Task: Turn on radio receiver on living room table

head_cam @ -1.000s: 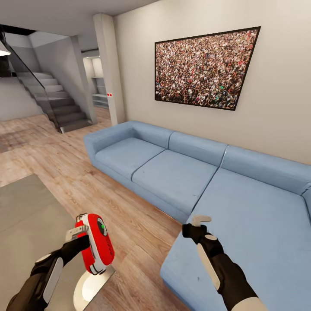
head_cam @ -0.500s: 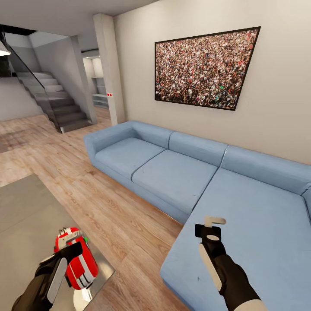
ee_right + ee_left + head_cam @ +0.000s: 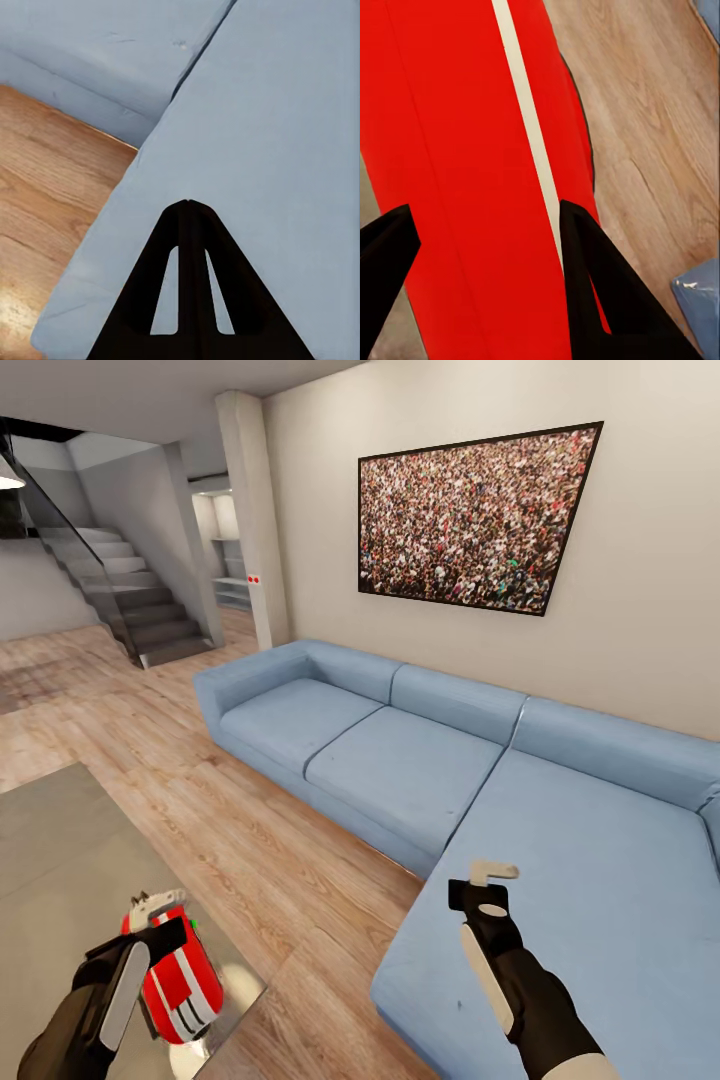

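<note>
Left gripper [image 3: 160,930] jaws grasp the red radio [image 3: 180,980] over the grey table [image 3: 60,860] corner. Right gripper [image 3: 189,217] jaws clenched, empty, above the sofa [image 3: 560,840].

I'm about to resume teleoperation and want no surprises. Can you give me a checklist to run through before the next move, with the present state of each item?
1. Left gripper holds the radio: ok, fingers straddle its red body.
2. Radio over the table: ok, near its corner.
3. Radio resting on the table: cannot tell.
4. Radio switched on: cannot tell.
5. Right gripper free: ok, shut and holding nothing, above the sofa.
6. Right arm away from the radio: ok.
</note>
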Motion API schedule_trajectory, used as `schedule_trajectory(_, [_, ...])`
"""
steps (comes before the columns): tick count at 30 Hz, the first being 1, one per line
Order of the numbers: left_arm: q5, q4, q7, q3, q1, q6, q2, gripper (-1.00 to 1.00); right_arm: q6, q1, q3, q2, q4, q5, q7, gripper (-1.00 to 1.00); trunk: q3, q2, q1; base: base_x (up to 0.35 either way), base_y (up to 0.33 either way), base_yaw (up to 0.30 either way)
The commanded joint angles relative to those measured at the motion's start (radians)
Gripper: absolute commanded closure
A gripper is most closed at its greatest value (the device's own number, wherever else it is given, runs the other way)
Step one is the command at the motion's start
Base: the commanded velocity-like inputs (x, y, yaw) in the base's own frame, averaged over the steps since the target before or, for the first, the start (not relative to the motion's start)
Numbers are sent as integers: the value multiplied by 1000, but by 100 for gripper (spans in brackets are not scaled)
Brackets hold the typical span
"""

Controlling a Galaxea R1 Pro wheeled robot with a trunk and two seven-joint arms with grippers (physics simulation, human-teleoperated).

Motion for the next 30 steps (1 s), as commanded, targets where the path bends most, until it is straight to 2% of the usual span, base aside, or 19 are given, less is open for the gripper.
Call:
schedule_trajectory(1, [-4,-1,39,0,0,-3,-1,100,0,0,0,0,1,0,0,100,0,0,0,0,0,0])
schedule_trajectory(3, [1,0,136,0,0,-8,-4,100,0,0,0,0,0,0,0,100,0,0,0,0,0,0])
schedule_trajectory(6, [3,4,222,0,0,-29,-6,100,1,0,0,0,1,0,0,100,0,0,0,0,0,0])
schedule_trajectory(12, [4,32,323,1,0,-103,-8,100,1,1,0,1,1,-1,0,100,0,0,0,0,0,0])
schedule_trajectory(16, [7,37,335,0,0,-166,-11,100,2,2,0,1,2,-2,0,100,0,0,0,0,0,0])
schedule_trajectory(21, [9,38,329,0,0,-176,-13,100,0,2,1,2,3,-3,1,100,0,0,0,0,0,0])
schedule_trajectory(24, [10,38,305,0,0,-182,-13,100,0,2,2,2,3,-3,1,100,0,0,0,0,0,0])
schedule_trajectory(27, [7,39,267,-1,0,-254,-13,100,0,2,3,2,4,-3,2,100,0,0,0,0,0,0])
schedule_trajectory(30, [6,52,257,-4,0,-285,-13,100,-1,2,3,2,5,-3,2,100,0,0,0,0,0,0])
